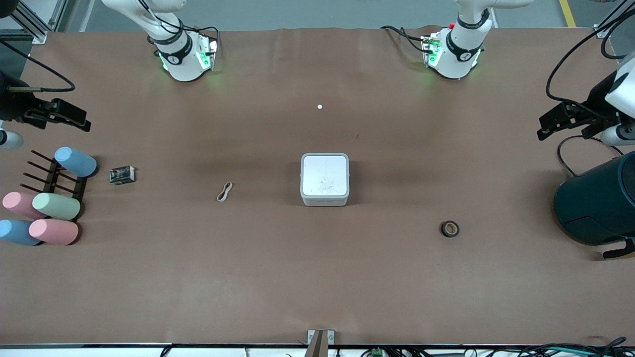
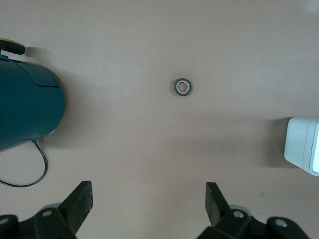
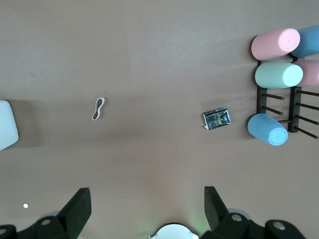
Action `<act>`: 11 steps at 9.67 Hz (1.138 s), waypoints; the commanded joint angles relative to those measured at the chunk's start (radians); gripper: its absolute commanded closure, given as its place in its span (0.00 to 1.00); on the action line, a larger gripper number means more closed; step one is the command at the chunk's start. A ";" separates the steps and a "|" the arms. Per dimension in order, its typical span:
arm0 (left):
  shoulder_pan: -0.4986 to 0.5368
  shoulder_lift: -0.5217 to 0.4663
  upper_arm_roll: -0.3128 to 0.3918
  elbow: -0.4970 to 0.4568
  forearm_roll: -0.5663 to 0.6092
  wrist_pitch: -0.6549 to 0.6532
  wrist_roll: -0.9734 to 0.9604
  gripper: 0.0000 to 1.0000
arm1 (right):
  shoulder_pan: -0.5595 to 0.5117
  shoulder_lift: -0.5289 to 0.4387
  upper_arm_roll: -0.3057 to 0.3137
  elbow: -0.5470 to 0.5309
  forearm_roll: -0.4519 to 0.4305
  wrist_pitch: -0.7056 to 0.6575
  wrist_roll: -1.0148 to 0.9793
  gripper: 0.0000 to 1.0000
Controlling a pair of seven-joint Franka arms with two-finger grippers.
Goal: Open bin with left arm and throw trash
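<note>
Wide bare table (image 1: 317, 277) surrounds the bin (image 1: 324, 179) at mid-table, lid shut, open on every side. Near the edge at the left arm's end, a dark teal container (image 1: 598, 203) blocks passage. At the right arm's end, pastel cylinders (image 1: 55, 206) on a rack (image 1: 54, 181) crowd that edge. The wrapper (image 1: 122, 174), rubber band (image 1: 224, 192) and tape ring (image 1: 450, 228) lie flat, well apart.
</note>
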 commanded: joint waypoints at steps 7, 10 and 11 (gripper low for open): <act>-0.113 0.168 -0.082 0.040 -0.094 -0.035 -0.018 0.77 | -0.069 -0.010 0.007 -0.243 -0.004 0.141 -0.009 0.00; -0.309 0.374 -0.114 0.040 -0.099 0.317 -0.227 1.00 | -0.147 -0.018 0.009 -0.643 -0.004 0.580 -0.144 0.00; -0.369 0.437 -0.114 0.056 -0.100 0.418 -0.285 1.00 | -0.197 -0.013 0.009 -0.743 -0.004 0.706 -0.270 0.00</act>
